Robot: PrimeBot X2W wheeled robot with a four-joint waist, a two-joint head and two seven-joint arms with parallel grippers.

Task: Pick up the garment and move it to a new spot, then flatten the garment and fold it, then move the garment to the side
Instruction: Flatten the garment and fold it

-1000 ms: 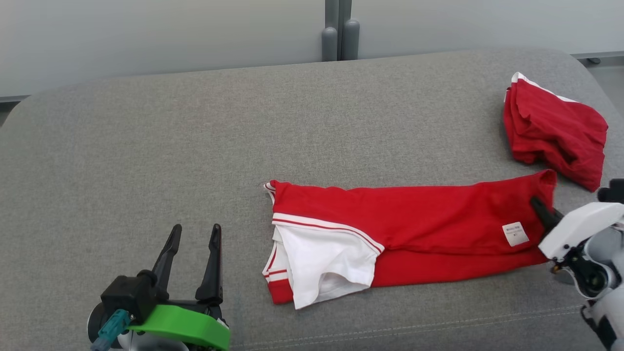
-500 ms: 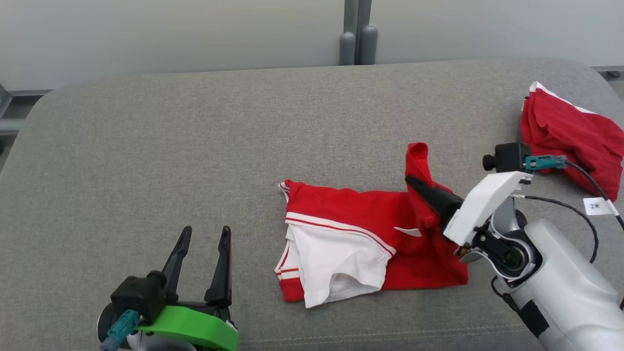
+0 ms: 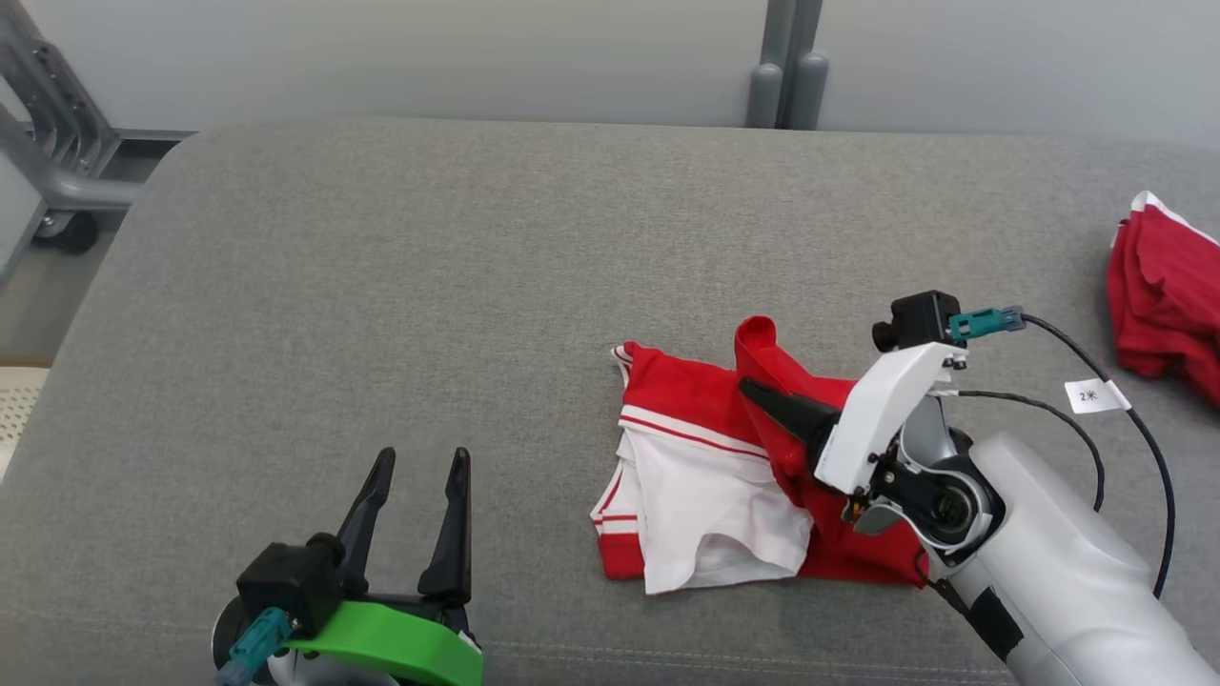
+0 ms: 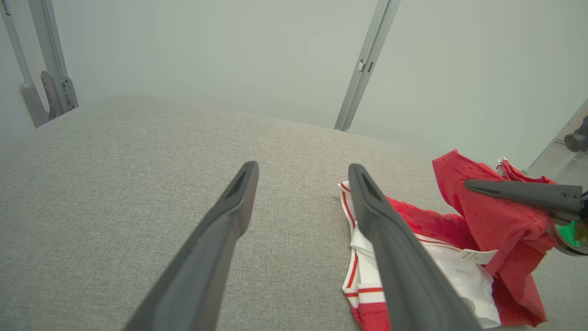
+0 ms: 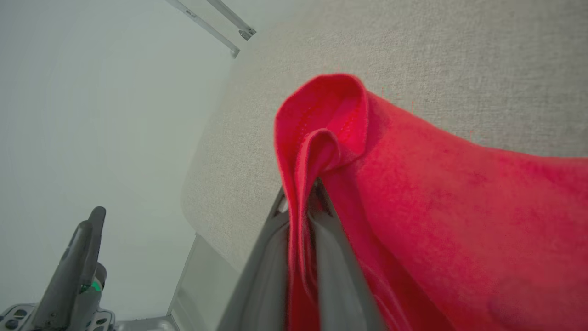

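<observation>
The garment (image 3: 705, 476), red with a white striped part, lies half folded on the grey cushion (image 3: 381, 286), right of centre in the head view. My right gripper (image 3: 753, 389) is shut on its red end, holding it raised over the lying part. The right wrist view shows the red cloth (image 5: 436, 193) pinched and draped between the fingers (image 5: 330, 257). My left gripper (image 3: 419, 472) stands open and empty at the lower left, apart from the garment. In the left wrist view its fingers (image 4: 229, 220) frame bare cushion, with the garment (image 4: 487, 225) and the right gripper (image 4: 468, 185) to the right.
A second red garment (image 3: 1168, 295) lies bunched at the cushion's far right edge. A grey metal frame on a wheel (image 3: 48, 143) stands off the back left corner. A grey post (image 3: 786, 86) rises behind the cushion. A cable with a white tag (image 3: 1096, 395) hangs from the right wrist.
The camera has turned, shifting the picture to the right. My right gripper has lifted the garment's red end and carried it left over the rest. The left gripper has stayed open in place.
</observation>
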